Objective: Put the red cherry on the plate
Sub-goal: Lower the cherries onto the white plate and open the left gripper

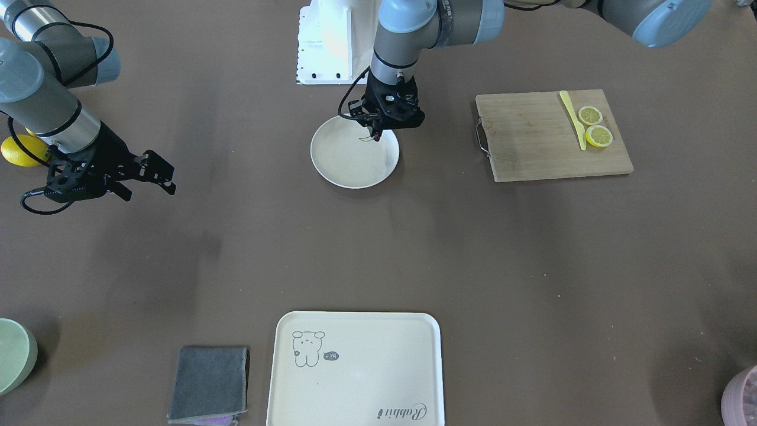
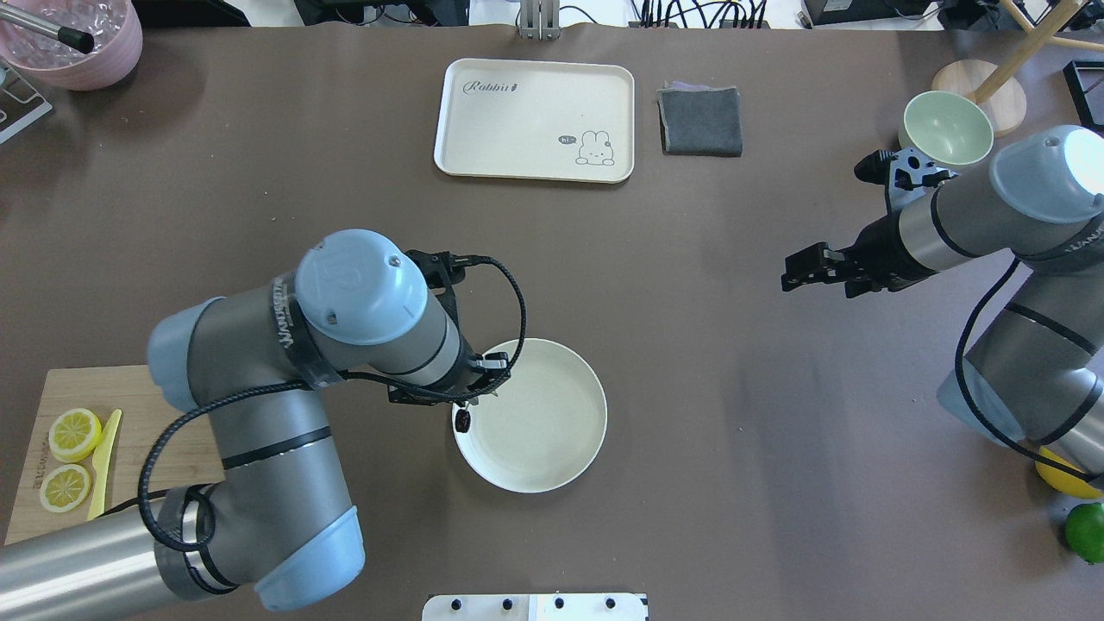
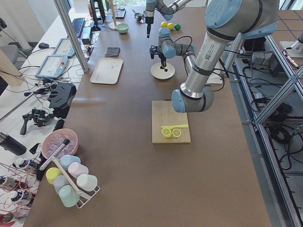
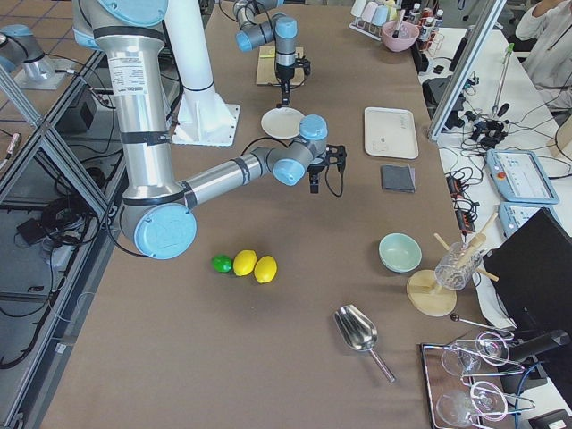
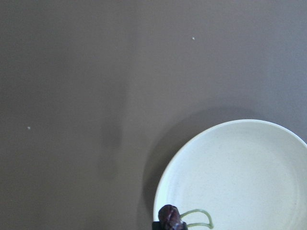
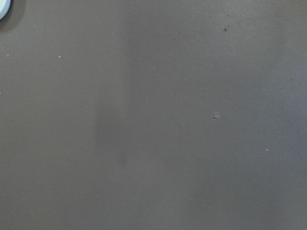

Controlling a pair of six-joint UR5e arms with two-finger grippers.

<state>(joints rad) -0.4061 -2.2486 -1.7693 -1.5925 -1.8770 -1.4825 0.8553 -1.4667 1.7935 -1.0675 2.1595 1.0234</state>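
Cutting board (image 1: 532, 142): near left on the desk (image 1: 378, 248). It carries two lemon slices (image 1: 598, 136) and a yellow knife (image 1: 572, 118). In the overhead view the left arm covers part of it.
Lime (image 2: 1085, 530): near right corner, beside a yellow lemon largely hidden by the right arm.
Plate (image 2: 552, 448): near the centre, round and cream-white, with nothing lying flat in its well.
Left claw (image 1: 375, 131): points down over the plate's left rim, pinched on the fruit. The arm hides its fingertips from overhead.
Red cherry (image 5: 171, 218): held in the left claw just above the plate's left edge. One dark fruit shows, cut off by the wrist view's lower border, with a green stem looped beside it. A second fruit cannot be made out, nor whether the stem touches the plate.
Right claw (image 1: 171, 180): well right of the plate, above bare desk, fingers parted around nothing.
Tray (image 1: 355, 367): far centre, with a folded grey cloth (image 1: 210, 383) just to its right.
Green bowl (image 2: 947, 128): far right.
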